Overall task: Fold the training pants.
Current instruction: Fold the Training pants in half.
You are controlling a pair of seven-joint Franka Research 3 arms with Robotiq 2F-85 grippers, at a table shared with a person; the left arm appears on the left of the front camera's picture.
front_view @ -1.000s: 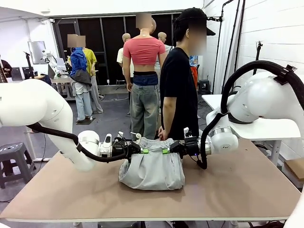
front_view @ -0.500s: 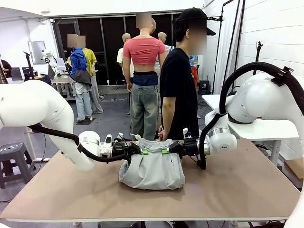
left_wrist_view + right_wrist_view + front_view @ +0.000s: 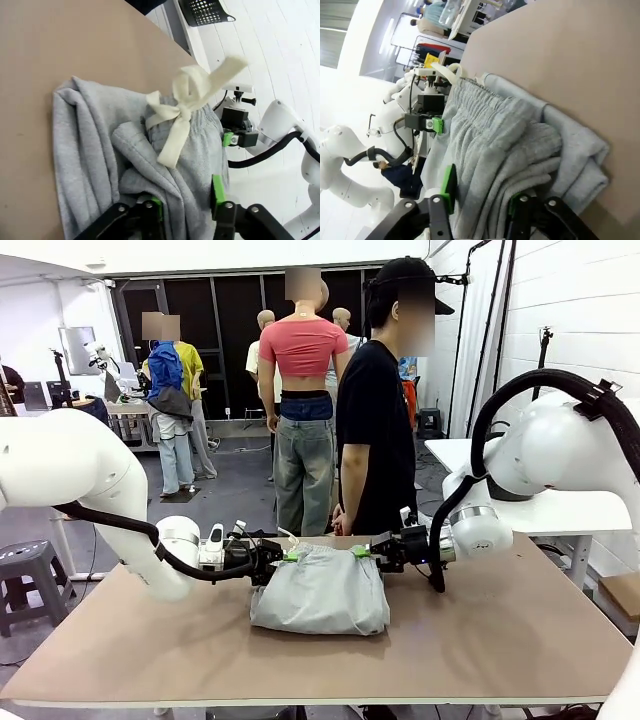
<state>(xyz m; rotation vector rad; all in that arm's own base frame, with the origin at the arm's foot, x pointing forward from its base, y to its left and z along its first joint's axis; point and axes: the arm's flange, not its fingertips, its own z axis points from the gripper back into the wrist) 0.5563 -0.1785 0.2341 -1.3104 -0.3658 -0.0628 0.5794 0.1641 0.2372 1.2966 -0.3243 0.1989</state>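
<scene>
A plain brown bench (image 3: 500,640) fills the near part of the front view, its front half bare. At its middle lie the training pants (image 3: 322,592), light grey jersey folded into a compact, rounded bundle with the gathered waistband along the far edge.

The left gripper (image 3: 285,557) reaches in from the left side at the far left corner of the bundle. In the left wrist view its green-padded fingers (image 3: 217,189) stand apart with a ridge of grey cloth lying between them; the jaws are parted and do not pinch the fabric. Just beyond them the white drawstring (image 3: 186,107) is tied in a loose bow on the waistband, one loop sticking up.

The right gripper (image 3: 374,552) comes in from the right side at the far right corner of the bundle. In the right wrist view its fingers (image 3: 448,184) also stand apart, with stacked folds of the grey pants between and ahead of them; the cloth looks loose, not clamped. The layered edge of the bundle rests on the bench surface there.

Both white arms curve back from the bundle toward the picture's sides, black cables looping along them.

At the far edge of the bench, directly behind the pants, stands a person (image 3: 378,430) in a black T-shirt, body turned sideways.
</scene>
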